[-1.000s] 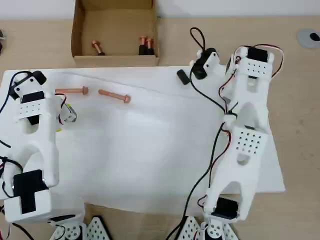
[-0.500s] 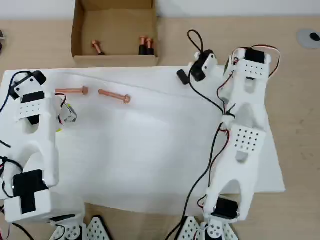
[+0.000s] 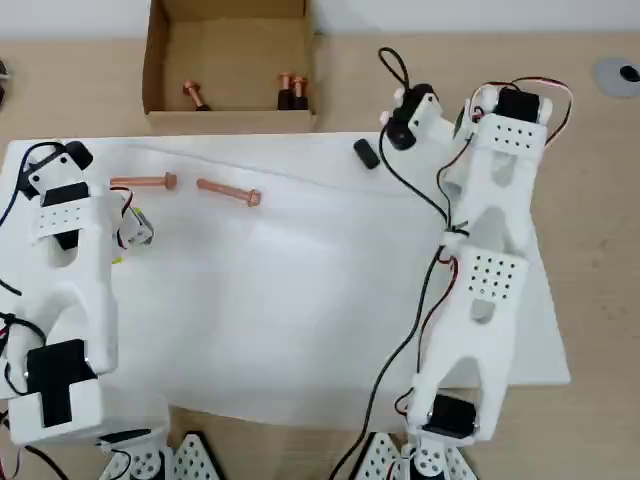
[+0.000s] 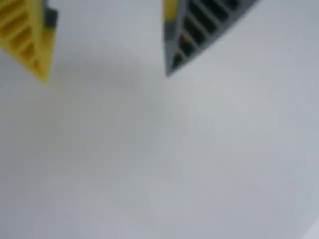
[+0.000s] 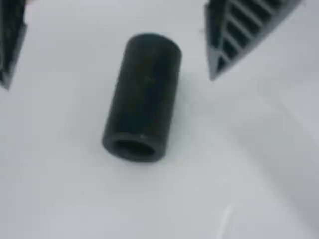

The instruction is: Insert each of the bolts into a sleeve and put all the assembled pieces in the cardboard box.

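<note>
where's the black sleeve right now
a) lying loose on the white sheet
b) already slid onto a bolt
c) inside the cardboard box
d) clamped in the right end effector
A: the black sleeve lies on its side on the white sheet, and the right end effector is open with both fingers clear of it.

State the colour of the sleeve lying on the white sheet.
The sleeve is black, clearest in the right wrist view.
</note>
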You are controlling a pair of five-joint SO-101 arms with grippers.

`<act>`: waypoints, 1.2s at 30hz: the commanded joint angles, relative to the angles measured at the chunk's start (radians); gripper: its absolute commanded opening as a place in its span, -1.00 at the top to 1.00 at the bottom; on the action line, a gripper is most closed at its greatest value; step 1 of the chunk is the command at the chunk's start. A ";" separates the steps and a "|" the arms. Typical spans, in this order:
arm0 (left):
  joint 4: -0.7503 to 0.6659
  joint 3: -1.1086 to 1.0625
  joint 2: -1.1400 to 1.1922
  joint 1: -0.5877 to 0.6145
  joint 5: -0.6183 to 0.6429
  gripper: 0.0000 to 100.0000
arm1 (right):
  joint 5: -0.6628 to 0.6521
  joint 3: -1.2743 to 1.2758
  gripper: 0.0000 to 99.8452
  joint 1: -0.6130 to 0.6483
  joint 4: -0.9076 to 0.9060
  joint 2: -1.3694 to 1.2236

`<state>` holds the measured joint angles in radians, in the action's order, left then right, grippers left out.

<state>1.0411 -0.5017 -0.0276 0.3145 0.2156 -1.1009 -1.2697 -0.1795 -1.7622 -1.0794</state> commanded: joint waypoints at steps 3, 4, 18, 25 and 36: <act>-0.008 0.034 -0.008 -0.003 -0.005 0.66 | -0.012 -0.018 0.44 0.005 0.018 -0.013; -0.008 0.034 -0.008 -0.003 -0.005 0.66 | -0.012 -0.012 0.44 0.005 0.021 -0.018; -0.006 0.034 -0.008 -0.003 -0.005 0.66 | -0.012 -0.007 0.44 -0.001 0.080 -0.048; -0.006 0.034 -0.008 -0.003 -0.025 0.66 | -0.012 -0.007 0.44 -0.001 0.074 -0.071; -0.005 0.034 -0.008 -0.003 -0.029 0.66 | -0.008 -0.010 0.45 -0.001 0.072 -0.084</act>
<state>1.0411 -0.5017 -0.0276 0.3145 0.1926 -1.1009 -1.2712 -0.1811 -1.6947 -1.1684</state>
